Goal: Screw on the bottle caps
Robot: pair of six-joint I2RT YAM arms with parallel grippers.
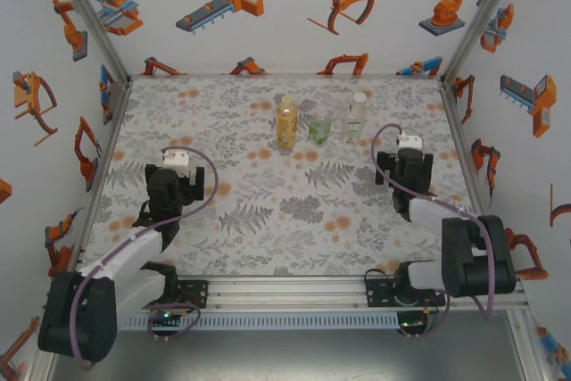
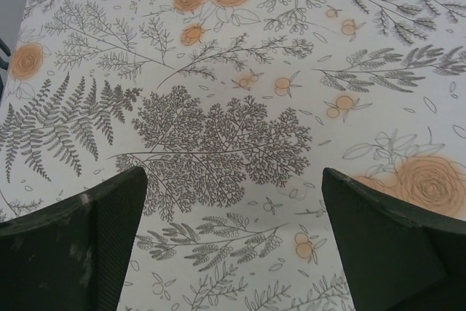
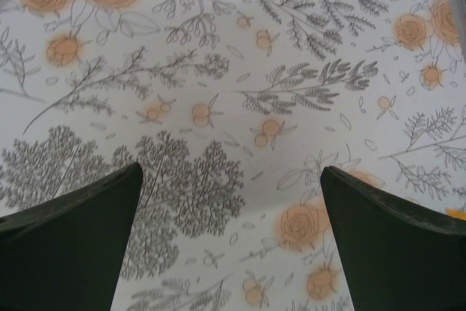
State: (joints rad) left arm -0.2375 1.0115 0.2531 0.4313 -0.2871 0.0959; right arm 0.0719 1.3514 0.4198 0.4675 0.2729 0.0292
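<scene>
The left jaws are gaping wide over the printed counter (image 2: 218, 56), gripping and touching nothing. The right jaws are spreading just as wide, also empty. In the top view the amber bottle (image 1: 286, 122), green-and-clear cup (image 1: 320, 128) and clear bottle (image 1: 356, 120) are standing upright in a row at the far middle, well ahead of both jaws. Whether caps are sitting on the bottles I cannot tell.

1. Too small in top view to tell if bottles (image 1: 320, 128) capped or open.
2. Left gripper (image 2: 233, 176): fingers (image 2: 73, 253) cropped by bottom edge, wrist cam.
3. Right gripper (image 3: 231, 172): same, fingers (image 3: 65, 253) cropped at bottom.
4. Top view: both sets of jaws visible either side of wrist housings (image 1: 171, 186).
</scene>
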